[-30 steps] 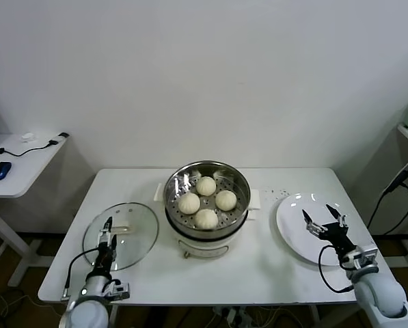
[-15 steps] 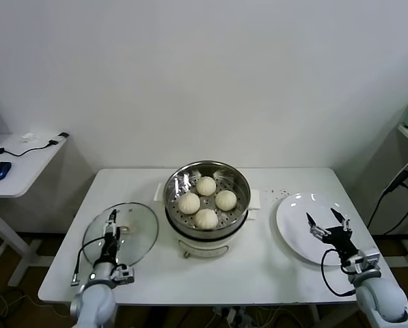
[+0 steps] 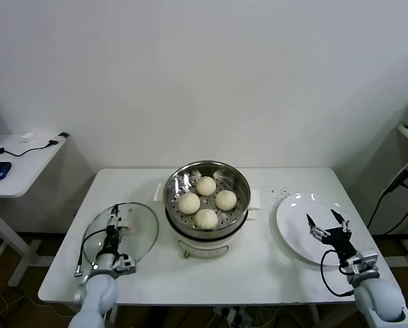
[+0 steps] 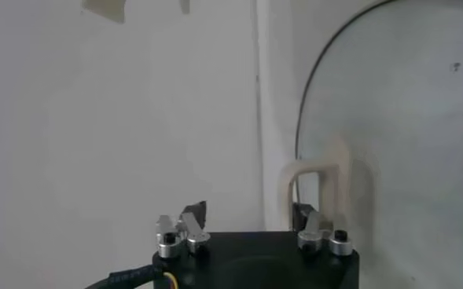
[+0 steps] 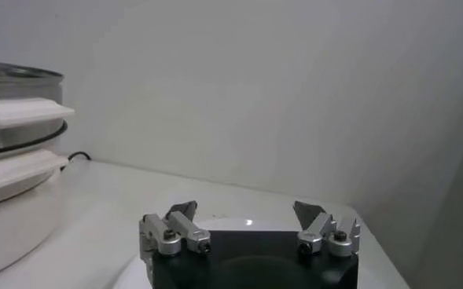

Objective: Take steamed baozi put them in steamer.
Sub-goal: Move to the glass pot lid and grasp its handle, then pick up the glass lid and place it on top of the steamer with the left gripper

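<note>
You see all four baozi (image 3: 206, 201) sitting in the steamer (image 3: 207, 179) at the table's (image 3: 272, 263) middle. Your left gripper (image 3: 112, 222) straddles the lid's (image 3: 137, 232) handle with fingers apart, while your right gripper (image 3: 328, 225) hovers spread wide above the plate (image 3: 292, 212).

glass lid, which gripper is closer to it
Left. The left gripper is over the glass lid, at its handle; the right gripper is across the table over the white plate.
</note>
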Tool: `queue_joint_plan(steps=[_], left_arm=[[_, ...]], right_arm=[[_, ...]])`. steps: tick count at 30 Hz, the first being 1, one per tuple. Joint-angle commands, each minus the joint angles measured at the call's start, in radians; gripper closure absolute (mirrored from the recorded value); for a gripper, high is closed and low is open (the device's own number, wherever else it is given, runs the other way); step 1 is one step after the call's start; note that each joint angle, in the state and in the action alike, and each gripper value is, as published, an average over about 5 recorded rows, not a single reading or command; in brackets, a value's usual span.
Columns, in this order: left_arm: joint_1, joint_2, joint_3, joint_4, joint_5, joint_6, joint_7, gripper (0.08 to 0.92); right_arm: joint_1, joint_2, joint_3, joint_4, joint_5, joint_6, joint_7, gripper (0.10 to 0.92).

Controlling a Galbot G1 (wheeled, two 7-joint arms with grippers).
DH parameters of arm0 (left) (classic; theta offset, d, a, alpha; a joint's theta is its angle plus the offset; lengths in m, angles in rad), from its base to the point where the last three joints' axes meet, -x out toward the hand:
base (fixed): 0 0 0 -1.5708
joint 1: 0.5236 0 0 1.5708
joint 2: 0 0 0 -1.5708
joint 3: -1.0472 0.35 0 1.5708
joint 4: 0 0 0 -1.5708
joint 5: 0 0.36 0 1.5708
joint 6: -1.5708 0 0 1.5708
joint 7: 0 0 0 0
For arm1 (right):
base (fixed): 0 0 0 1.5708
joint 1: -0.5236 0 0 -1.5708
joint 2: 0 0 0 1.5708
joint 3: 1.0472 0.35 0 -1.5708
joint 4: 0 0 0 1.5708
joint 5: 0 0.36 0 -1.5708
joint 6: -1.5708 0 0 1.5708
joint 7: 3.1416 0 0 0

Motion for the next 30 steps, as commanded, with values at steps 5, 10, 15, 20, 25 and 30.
queue_joint_plan(steps=[5, 10, 15, 20, 25, 30], left_arm=[[-0.021, 0.003, 0.005, 0.015, -0.048, -0.003, 0.022, 0.502], [-0.008, 0.012, 0.005, -0.020, -0.067, -0.002, 0.028, 0.640], [0.034, 0.039, -0.003, -0.101, -0.097, 0.001, 0.035, 0.787], [0.129, 0.090, -0.012, -0.295, -0.153, 0.034, 0.053, 0.850], [0.224, 0.151, -0.015, -0.503, -0.184, 0.111, 0.072, 0.849], [0.293, 0.228, -0.006, -0.688, -0.204, 0.241, 0.104, 0.849]], right_arm=[[0.008, 0.012, -0.004, -0.025, -0.024, 0.010, -0.004, 0.203], [0.007, 0.017, -0.001, -0.030, -0.033, 0.018, -0.004, 0.203], [0.005, 0.023, 0.004, -0.033, -0.036, 0.024, -0.006, 0.203], [0.014, 0.030, 0.011, -0.043, -0.040, 0.032, -0.009, 0.203], [0.036, 0.029, 0.015, -0.064, -0.039, 0.039, -0.016, 0.203], [0.065, 0.019, 0.007, -0.087, -0.036, 0.043, -0.021, 0.203]])
